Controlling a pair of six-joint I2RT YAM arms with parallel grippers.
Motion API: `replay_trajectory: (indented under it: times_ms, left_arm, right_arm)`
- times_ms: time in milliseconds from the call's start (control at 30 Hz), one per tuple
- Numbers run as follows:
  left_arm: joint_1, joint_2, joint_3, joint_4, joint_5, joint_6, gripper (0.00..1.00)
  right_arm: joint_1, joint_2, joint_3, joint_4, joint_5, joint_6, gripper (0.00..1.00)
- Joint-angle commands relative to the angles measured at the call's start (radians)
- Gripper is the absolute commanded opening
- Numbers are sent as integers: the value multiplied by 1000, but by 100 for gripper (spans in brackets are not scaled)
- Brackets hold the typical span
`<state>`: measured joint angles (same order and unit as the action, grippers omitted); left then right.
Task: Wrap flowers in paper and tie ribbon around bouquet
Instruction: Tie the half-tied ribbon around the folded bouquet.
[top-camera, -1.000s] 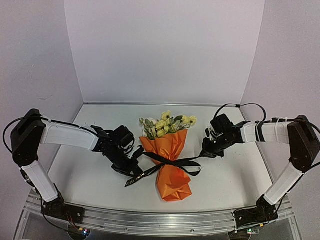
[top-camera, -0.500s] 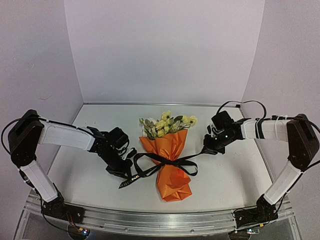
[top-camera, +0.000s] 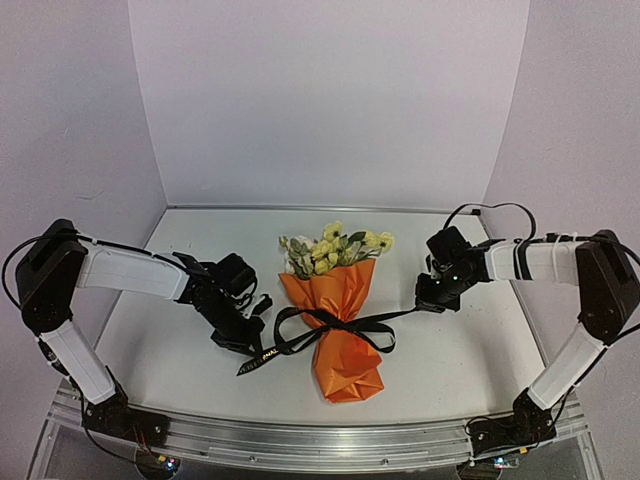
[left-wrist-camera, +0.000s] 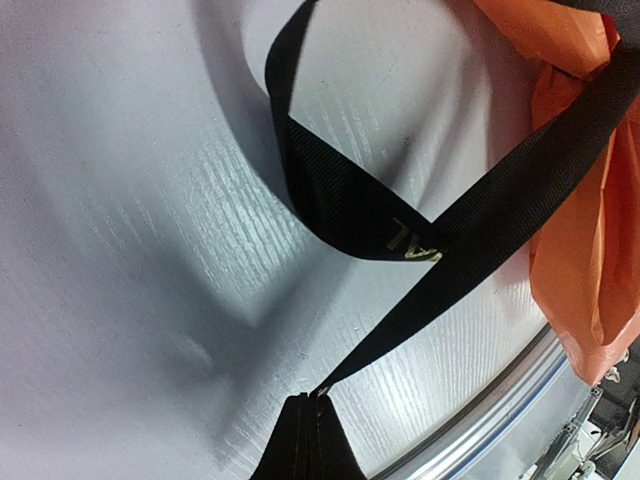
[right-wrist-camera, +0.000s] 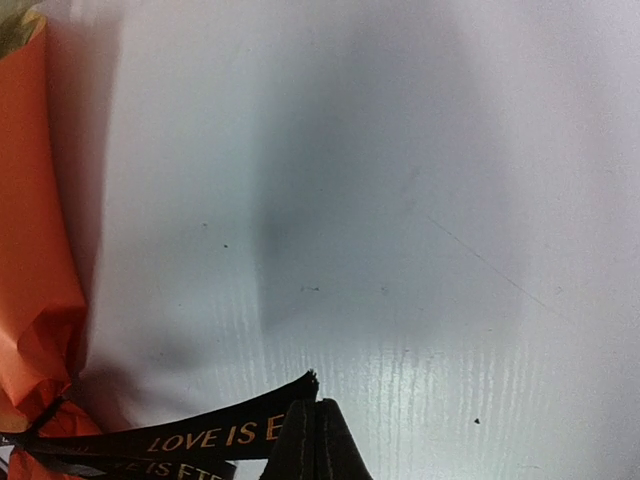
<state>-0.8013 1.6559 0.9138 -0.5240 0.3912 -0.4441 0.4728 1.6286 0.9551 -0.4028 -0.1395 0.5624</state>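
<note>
At centre left of the top view, the left gripper (top-camera: 243, 344) sits low over the table (top-camera: 150, 330), jaws clenched on one end of the ribbon (left-wrist-camera: 480, 238). Its wrist view shows the black strip running from the closed fingertips (left-wrist-camera: 310, 425) up toward the right. In the middle lies the bouquet (top-camera: 338, 298), its flowers (top-camera: 335, 250) at upper centre toward the back wall. Its orange paper (top-camera: 345, 365) tapers toward the lower edge, with the ribbon crossed over its waist and looped on the left. At centre right, the right gripper (top-camera: 428, 304) is clamped on the ribbon's lettered other end, just right of the paper.
</note>
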Motion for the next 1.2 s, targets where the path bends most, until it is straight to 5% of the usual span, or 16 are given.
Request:
replay_trajectory:
  times_ms: [0, 233, 467, 567, 667, 1167]
  left_arm:
    - [7, -38, -15, -4, 2, 1, 0]
    - [8, -62, -15, 6, -17, -12, 3]
    - [18, -147, 20, 24, -77, -51, 48]
    - [38, -154, 40, 44, -93, -80, 51]
    - [53, -113, 63, 73, -107, -103, 52]
    - [16, 129, 149, 196, -80, -146, 50]
  right_arm:
    - [-7, -58, -8, -16, 88, 6, 0]
    - [-8, -58, 17, -23, 48, 4, 0]
    - [-6, -109, 27, -91, -12, -6, 8]
    - [6, -154, 15, -136, -29, -13, 30]
    - [24, -205, -24, -155, -34, -7, 39]
    - [250, -123, -111, -20, -26, 74, 41]
